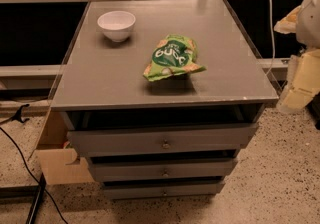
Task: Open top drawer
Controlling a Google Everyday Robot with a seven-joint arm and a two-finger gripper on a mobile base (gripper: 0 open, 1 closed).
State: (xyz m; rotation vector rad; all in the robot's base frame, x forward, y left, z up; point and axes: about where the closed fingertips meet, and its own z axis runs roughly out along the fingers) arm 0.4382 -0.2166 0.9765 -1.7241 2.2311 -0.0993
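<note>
While gripper (302,75) hangs at 3 o'clock, fully open, best reach top drawer (120,143) knob (165,144) at 6 o'clock & pull straight out.

We see a bowl (116,24) at the back left of the tabletop (225,68). A bag (172,58) lies nearer us, to its right. Below come the top drawer (160,140), middle drawer (162,170) and bottom drawer (162,189). Our end effector (302,80) is off right.
</note>
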